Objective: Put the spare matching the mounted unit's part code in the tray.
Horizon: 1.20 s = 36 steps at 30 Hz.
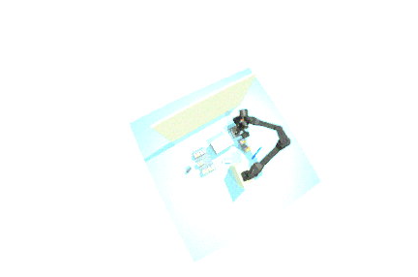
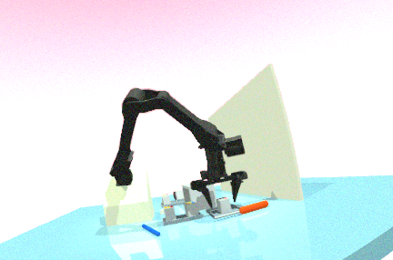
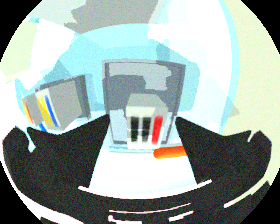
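Note:
A light grey block (image 2: 224, 206) (image 3: 147, 107), with two black bars and one red bar on the face toward the wrist camera, stands upright in the shallow grey tray (image 2: 222, 216) (image 3: 106, 95). My gripper (image 2: 223, 204) (image 3: 143, 119) is open around the block; a gap shows on each side between finger and block. In the top view the arm covers much of the tray. Other blocks with yellow, blue and red bars (image 3: 47, 110) (image 2: 169, 213) stand on a grey base (image 2: 182, 220) beside the tray. I cannot tell which part is the mounted unit; no printed back code is readable.
An orange rod (image 2: 254, 207) (image 3: 169, 152) lies against the tray. A blue rod (image 1: 256, 153) (image 2: 151, 230) lies farther off. A tall beige panel (image 1: 206, 111) (image 2: 262, 136) stands behind. A pale box (image 1: 222, 143) and several small parts (image 1: 199, 154) are beyond.

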Each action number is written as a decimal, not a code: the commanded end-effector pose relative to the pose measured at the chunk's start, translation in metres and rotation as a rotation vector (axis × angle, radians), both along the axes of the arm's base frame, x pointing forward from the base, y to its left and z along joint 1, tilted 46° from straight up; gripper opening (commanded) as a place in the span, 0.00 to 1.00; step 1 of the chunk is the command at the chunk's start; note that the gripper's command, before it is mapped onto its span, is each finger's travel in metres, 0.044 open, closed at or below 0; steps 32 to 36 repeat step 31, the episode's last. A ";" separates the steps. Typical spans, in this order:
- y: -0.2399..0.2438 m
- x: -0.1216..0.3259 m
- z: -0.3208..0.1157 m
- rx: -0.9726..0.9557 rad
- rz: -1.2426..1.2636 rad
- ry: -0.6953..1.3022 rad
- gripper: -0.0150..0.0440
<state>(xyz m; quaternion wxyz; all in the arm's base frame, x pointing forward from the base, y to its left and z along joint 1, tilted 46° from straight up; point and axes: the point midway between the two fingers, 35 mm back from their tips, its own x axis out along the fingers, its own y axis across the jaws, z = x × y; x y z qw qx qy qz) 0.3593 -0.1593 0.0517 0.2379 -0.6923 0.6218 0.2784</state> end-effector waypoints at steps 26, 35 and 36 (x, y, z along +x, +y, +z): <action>0.078 -0.007 0.066 0.013 0.016 0.017 1.00; 0.078 -0.007 0.066 0.013 0.016 0.017 1.00; 0.078 -0.007 0.066 0.013 0.016 0.017 1.00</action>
